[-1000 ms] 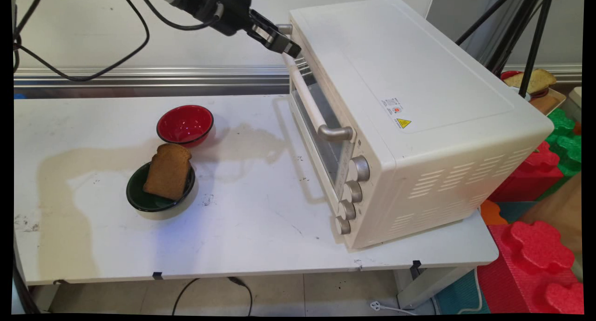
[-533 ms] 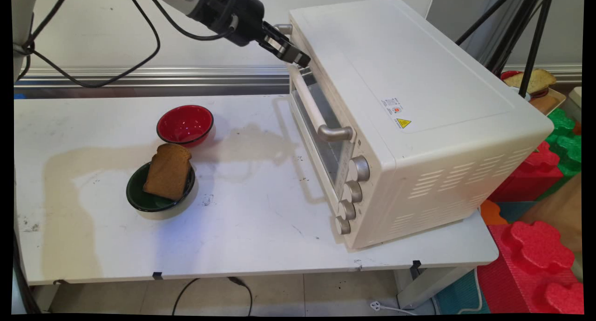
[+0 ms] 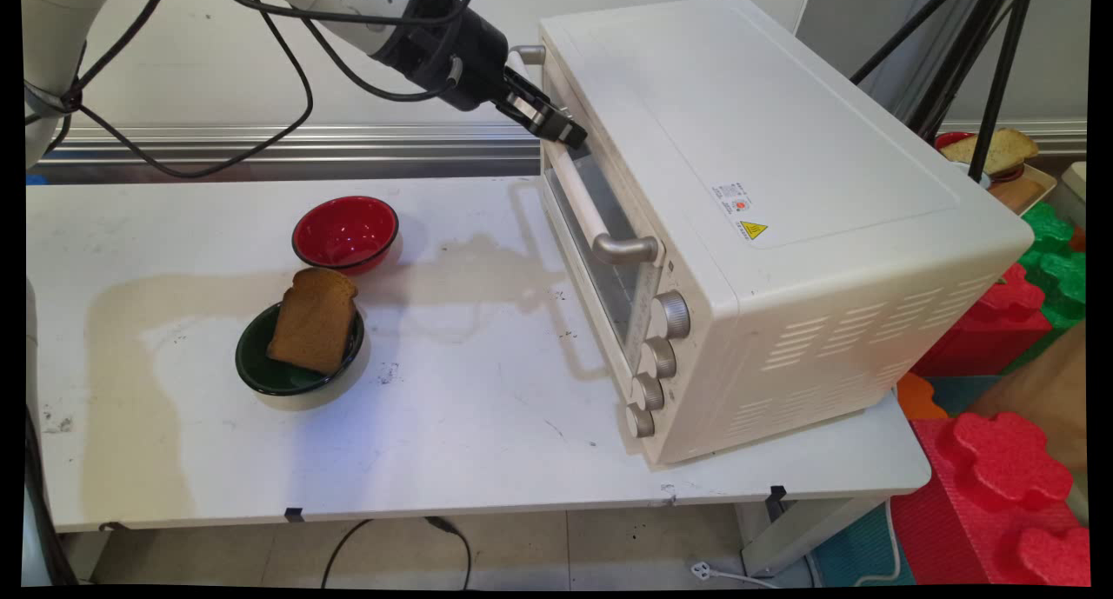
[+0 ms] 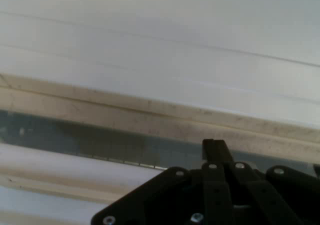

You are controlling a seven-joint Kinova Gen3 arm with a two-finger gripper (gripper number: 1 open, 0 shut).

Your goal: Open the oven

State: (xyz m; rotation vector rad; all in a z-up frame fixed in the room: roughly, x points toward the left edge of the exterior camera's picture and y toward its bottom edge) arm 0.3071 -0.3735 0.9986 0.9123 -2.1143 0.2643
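Your gripper (image 3: 569, 135) sits at the top edge of the one oven's (image 3: 765, 208) door, above its handle (image 3: 584, 201); its fingers are pressed together. Two bowls: one red (image 3: 345, 232), one green (image 3: 296, 369) holding one toast (image 3: 315, 319).

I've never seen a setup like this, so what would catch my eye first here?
A big cream toaster oven fills the right of the white table, with the black end effector right up against the top far corner of its door. Left of it, a slice of brown toast leans in a dark green bowl, with a red bowl just behind.
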